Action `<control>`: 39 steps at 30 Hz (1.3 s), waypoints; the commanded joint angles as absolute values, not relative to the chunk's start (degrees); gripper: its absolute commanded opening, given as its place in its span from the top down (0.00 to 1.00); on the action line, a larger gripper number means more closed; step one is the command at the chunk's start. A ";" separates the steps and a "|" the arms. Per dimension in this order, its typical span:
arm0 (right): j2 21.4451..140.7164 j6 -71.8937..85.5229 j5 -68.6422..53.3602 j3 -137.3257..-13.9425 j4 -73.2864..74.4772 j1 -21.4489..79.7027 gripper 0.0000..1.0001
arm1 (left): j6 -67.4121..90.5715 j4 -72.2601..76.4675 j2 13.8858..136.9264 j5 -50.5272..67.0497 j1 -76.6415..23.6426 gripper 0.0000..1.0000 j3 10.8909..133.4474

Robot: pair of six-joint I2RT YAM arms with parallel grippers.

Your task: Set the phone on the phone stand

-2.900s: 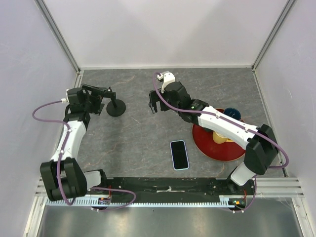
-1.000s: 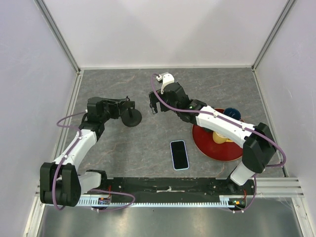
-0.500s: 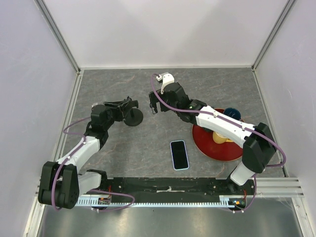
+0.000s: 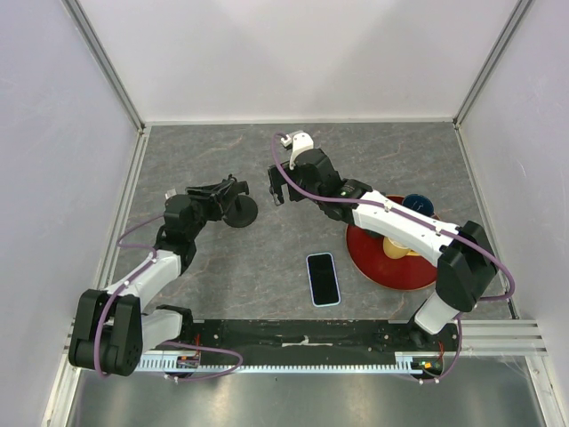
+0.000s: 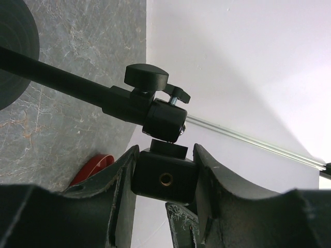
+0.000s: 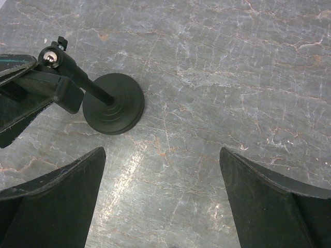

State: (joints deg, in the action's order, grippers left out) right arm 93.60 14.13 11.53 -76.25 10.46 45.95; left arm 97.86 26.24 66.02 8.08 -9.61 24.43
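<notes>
The phone (image 4: 324,278) lies flat and screen up on the grey table, near the front edge and between the two arms. The black phone stand (image 4: 241,213) rests its round base on the table at left of centre. My left gripper (image 4: 228,188) is shut on the block at the top of the phone stand (image 5: 165,178), one finger pressed on each side. The stand's post (image 5: 62,80) runs down to the base (image 5: 13,51). My right gripper (image 4: 277,189) hovers open just right of the phone stand (image 6: 114,104), nothing between its fingers (image 6: 57,191).
A red plate (image 4: 378,262) sits at the right under the right arm, with a yellowish item and a dark blue cup (image 4: 418,205) on it. White walls close the back and both sides. The left gripper's fingers (image 6: 20,88) show at the right wrist view's left edge.
The left arm has carried the phone stand right and a little toward the front, close to the right gripper. Little has shifted in the last half second. The phone and right arm have not moved.
</notes>
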 commanded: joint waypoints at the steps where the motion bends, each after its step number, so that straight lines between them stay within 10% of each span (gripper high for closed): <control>1: 93.78 13.36 12.48 -77.34 9.93 45.88 0.02 | 93.96 16.17 68.38 8.87 -10.28 0.86 23.37; 5: 93.69 13.27 12.48 -77.26 10.11 45.88 0.02 | 91.42 14.77 69.17 13.00 -10.28 0.21 25.57; 7: 93.52 13.18 12.66 -77.17 10.19 45.88 0.02 | 88.43 10.84 68.65 15.02 -10.28 0.10 27.68; 25: 92.11 13.10 13.18 -76.03 10.81 44.30 0.02 | 56.88 -21.71 39.54 7.46 -6.15 0.02 35.41; 29: 91.06 13.10 13.10 -75.41 11.07 43.68 0.02 | 49.33 -20.83 46.37 21.23 -7.46 0.17 39.10; 39: 80.70 15.29 13.54 -68.65 11.60 33.68 0.02 | 48.60 -25.05 61.32 2.74 -38.21 0.14 45.70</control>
State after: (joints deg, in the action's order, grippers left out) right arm 87.83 13.72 12.32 -71.46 12.12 39.16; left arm 50.54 -23.16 57.47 11.27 -30.94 41.12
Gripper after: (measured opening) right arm 0.982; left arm 0.845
